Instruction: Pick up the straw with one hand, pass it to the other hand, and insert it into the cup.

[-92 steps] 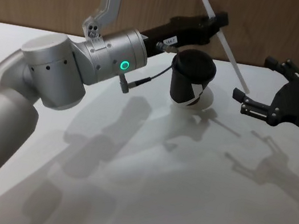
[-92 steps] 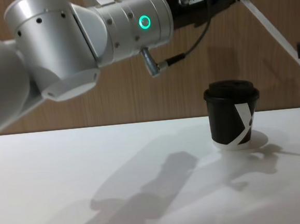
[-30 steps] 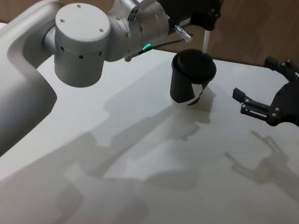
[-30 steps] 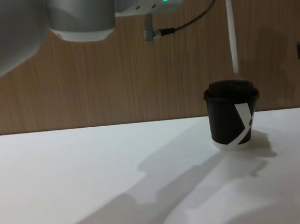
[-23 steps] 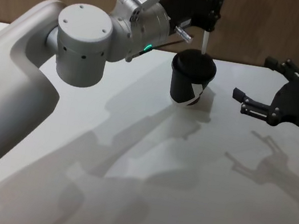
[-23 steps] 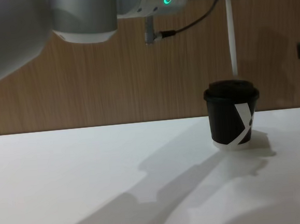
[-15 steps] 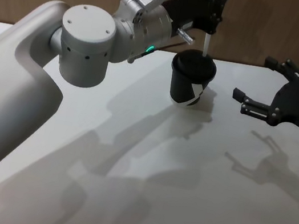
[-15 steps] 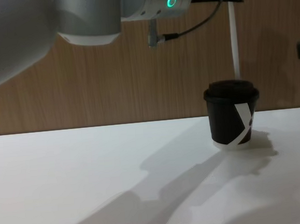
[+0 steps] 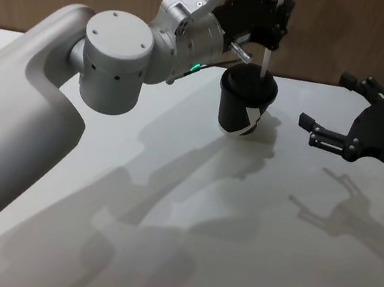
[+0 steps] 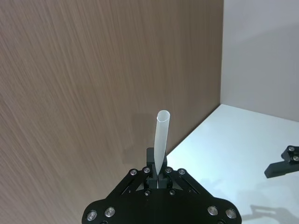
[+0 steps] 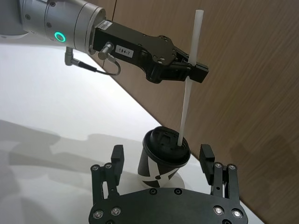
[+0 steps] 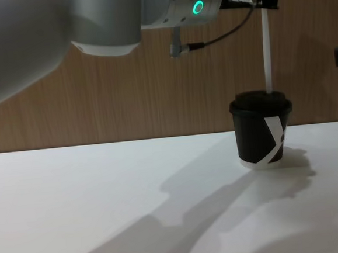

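The straw [image 11: 188, 88] stands upright over the cup [image 9: 244, 106], its lower tip at the lid.

The left gripper [image 11: 189, 70] reaches in from the left above the cup with its fingers clamped on the straw's upper part, a short length sticking up past them. The black cup sits on the white table [image 9: 249, 243] near the wooden wall [image 12: 125, 95]. The right gripper [image 9: 329, 112] hangs off to the right of the cup, well apart from it, fingers spread and holding nothing.
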